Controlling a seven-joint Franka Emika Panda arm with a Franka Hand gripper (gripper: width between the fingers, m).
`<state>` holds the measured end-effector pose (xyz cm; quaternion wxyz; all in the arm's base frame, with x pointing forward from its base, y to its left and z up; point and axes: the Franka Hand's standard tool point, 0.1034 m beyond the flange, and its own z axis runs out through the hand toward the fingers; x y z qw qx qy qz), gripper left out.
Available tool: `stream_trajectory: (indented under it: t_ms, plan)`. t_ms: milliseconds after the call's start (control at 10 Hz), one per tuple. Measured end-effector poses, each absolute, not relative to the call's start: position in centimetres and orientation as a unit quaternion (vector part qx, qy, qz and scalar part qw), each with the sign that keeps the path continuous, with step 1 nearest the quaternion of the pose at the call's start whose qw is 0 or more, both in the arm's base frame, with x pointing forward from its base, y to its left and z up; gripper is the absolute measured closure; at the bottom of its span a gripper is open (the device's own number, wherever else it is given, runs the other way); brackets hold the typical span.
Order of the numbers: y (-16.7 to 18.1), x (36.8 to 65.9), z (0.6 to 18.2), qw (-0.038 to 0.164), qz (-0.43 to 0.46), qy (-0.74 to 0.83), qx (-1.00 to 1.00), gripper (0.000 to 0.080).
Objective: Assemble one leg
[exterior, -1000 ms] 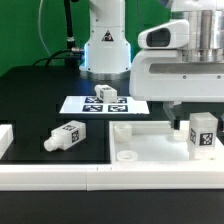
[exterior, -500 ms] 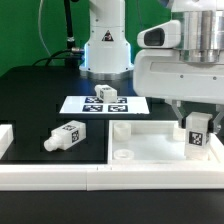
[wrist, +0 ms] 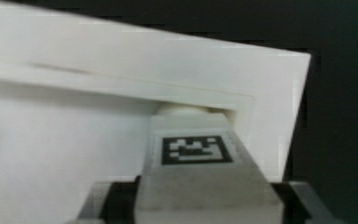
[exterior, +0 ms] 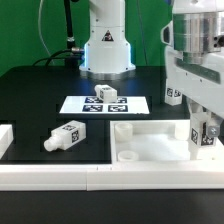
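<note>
My gripper [exterior: 203, 133] is shut on a white leg [exterior: 201, 140] with a black-and-white tag, holding it upright over the right end of the large flat white panel [exterior: 150, 148]. In the wrist view the leg [wrist: 201, 150] sits between my two dark fingers [wrist: 115, 200], its far end against the panel [wrist: 87, 100]. A second leg [exterior: 64, 136] lies on its side on the black table at the exterior view's left. A third leg [exterior: 107, 95] lies on the marker board [exterior: 88, 105].
White border rails [exterior: 60, 176] run along the front edge, with a rail end [exterior: 4, 138] at the exterior view's left. The robot base [exterior: 106, 48] stands at the back. Round holes [exterior: 124, 128] show in the panel.
My gripper has turned well round and has closed on the leg at the panel's right end.
</note>
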<state>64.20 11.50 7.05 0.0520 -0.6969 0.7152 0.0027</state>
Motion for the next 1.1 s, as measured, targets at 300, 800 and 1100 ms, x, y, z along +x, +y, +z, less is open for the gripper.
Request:
stream_trajectory:
  t_ms: [300,800,1100]
  plan:
    - [11.3,64.3,7.1,0.049,0.007,0.797,-0.602,0.0514]
    - [11.1,64.2,7.1,0.048,0.005,0.808,-0.587,0.0444]
    - [11.5,64.9,9.6,0.066,-0.001,0.791,-0.608,0.0175]
